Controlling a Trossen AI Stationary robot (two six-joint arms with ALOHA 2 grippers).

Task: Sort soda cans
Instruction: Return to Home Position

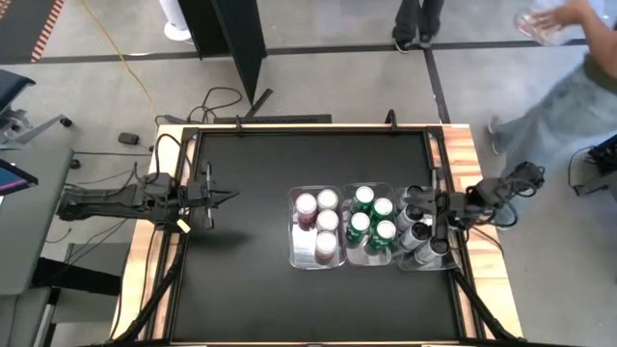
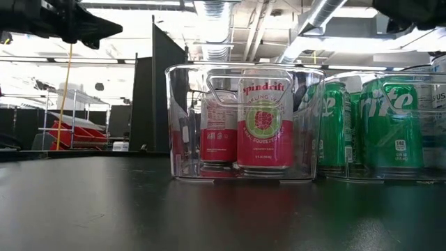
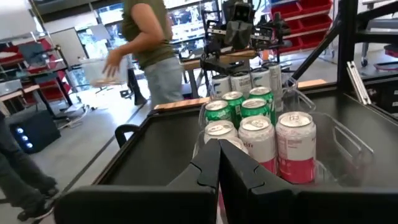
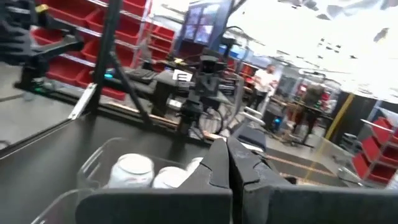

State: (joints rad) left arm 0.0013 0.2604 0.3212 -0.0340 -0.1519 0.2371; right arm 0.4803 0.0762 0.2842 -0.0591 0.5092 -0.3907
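- Low view only: "spindrift" lettering on pink cans.
- Left pincer closed at left table edge, well apart.
- Right pincer closed above grey cans.

Pink cans, green cans, grey cans stand upright (silver tops), grouped separately.

Three clear plastic bins in a row on black tabletop, right bin beneath the right gripper, other two between it and the left gripper, person on the floor beyond the right gripper.
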